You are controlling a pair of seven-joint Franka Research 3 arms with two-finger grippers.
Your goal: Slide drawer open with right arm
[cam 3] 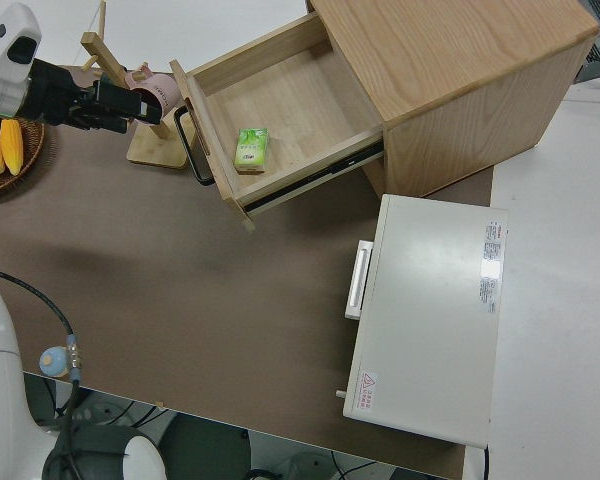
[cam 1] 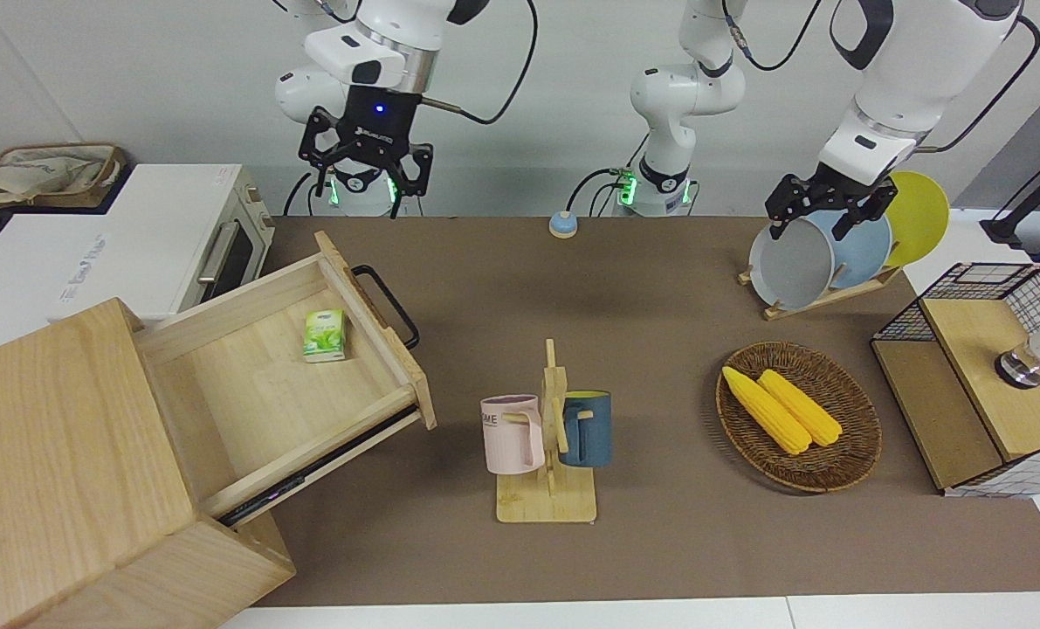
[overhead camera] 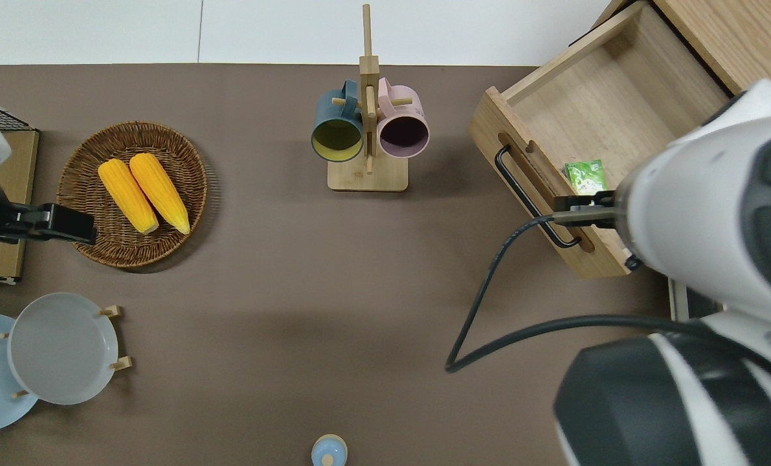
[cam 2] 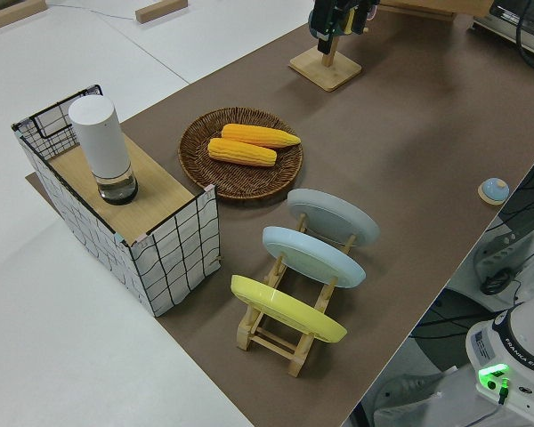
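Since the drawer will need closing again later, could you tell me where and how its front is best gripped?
Grip the black bar handle at its middle, coming down from above. The bar stands off the drawer front with a gap all along, so fingers can straddle it. The right end effector hangs open nearby.

Drawer (cam 1: pixel 249 384) standing pulled well out of the pale wood cabinet (cam 1: pixel 57 454), its black bar handle (cam 1: pixel 389 306) facing mid-table. Right arm (cam 1: pixel 371 52) hanging raised, gripper (cam 1: pixel 364 166) fingers spread, touching nothing.
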